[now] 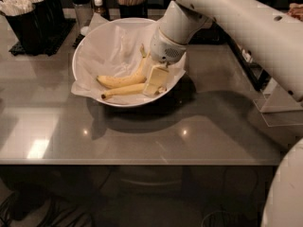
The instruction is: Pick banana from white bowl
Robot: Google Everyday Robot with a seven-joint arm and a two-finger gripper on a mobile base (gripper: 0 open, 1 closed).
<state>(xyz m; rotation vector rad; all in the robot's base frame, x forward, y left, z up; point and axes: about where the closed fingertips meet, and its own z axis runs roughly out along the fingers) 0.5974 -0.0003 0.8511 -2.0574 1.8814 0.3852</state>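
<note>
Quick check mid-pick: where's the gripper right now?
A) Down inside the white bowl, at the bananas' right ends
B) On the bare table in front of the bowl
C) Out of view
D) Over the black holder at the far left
A: the gripper is down inside the white bowl, at the right end of the banana and of the arched banana lying just behind it.
</note>
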